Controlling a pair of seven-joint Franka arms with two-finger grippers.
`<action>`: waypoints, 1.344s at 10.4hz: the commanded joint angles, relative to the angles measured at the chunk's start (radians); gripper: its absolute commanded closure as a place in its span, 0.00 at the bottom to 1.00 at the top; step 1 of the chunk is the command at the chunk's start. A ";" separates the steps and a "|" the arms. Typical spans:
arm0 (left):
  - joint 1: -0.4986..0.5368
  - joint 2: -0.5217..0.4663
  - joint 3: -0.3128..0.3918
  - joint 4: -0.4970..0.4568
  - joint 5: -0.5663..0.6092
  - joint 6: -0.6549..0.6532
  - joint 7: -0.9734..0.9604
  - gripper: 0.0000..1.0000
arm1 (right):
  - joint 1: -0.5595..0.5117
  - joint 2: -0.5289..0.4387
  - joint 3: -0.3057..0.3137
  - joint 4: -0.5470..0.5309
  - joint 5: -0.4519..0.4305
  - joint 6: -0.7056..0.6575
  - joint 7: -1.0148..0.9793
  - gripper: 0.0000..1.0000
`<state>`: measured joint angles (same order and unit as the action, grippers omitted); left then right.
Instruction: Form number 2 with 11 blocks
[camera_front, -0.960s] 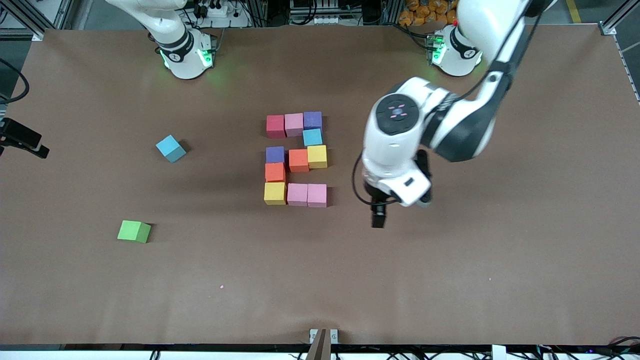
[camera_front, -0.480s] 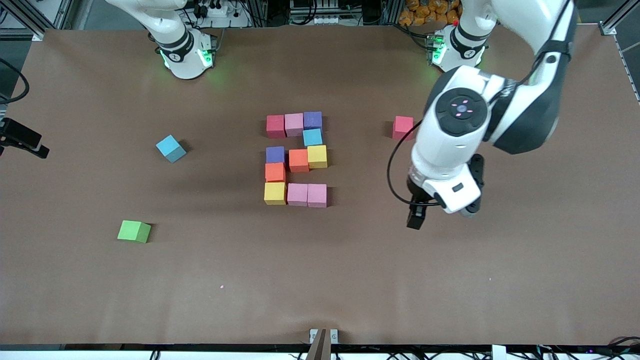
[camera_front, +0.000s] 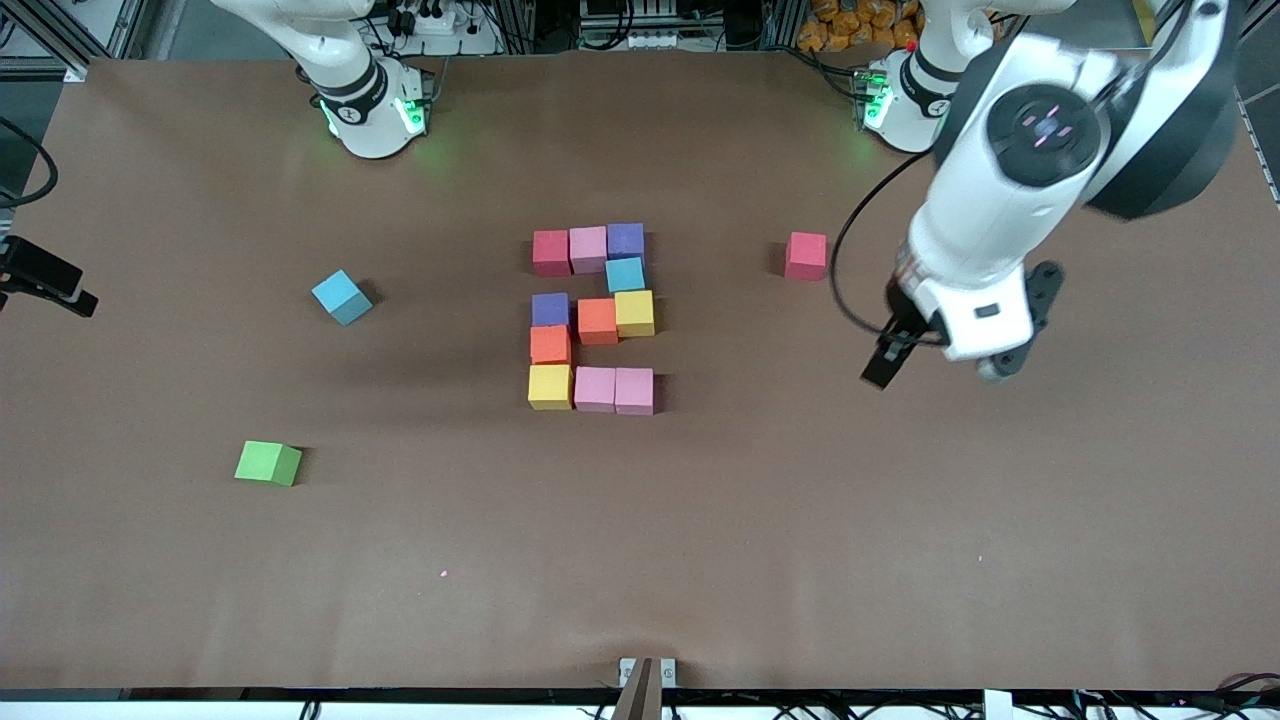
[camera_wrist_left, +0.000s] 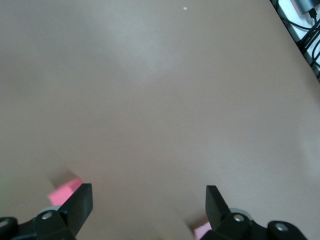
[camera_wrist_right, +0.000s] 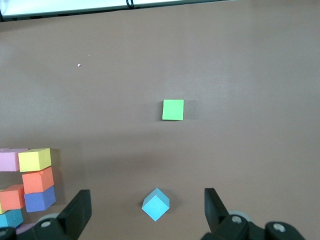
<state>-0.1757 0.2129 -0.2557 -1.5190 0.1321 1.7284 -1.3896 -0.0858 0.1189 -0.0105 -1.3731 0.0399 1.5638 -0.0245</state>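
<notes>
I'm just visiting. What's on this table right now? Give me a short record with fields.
figure: number 2 of eleven touching blocks, mid-table
loose cubes: blue cube and green cube toward the right arm's end; red cube toward the left arm's end
left end effector: open, empty, over bare table
right end effector: open, empty, above the blue cube

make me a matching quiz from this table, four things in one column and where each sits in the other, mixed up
Things:
1. green cube
2. loose light blue cube
3. loose red cube
4. left gripper

Places:
A. lone cube toward the left arm's end
B. inside the number 2
C. nearest the front camera
D. up over bare table, open
E. toward the right arm's end, farther from the camera than the green cube

Pairs: 1-C, 2-E, 3-A, 4-D
</notes>
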 joint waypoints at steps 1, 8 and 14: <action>0.031 -0.162 0.053 -0.159 -0.048 0.016 0.188 0.00 | -0.014 -0.005 0.007 -0.003 0.017 0.002 0.005 0.00; 0.082 -0.207 0.122 -0.116 -0.035 -0.013 0.840 0.00 | -0.014 -0.005 0.007 -0.003 0.015 0.001 0.003 0.00; 0.104 -0.156 0.127 0.040 -0.043 -0.202 1.298 0.00 | -0.014 -0.005 0.007 -0.004 0.015 -0.001 0.003 0.00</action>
<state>-0.0849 0.0264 -0.1270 -1.5406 0.1097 1.5766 -0.1899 -0.0859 0.1190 -0.0107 -1.3733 0.0399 1.5639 -0.0244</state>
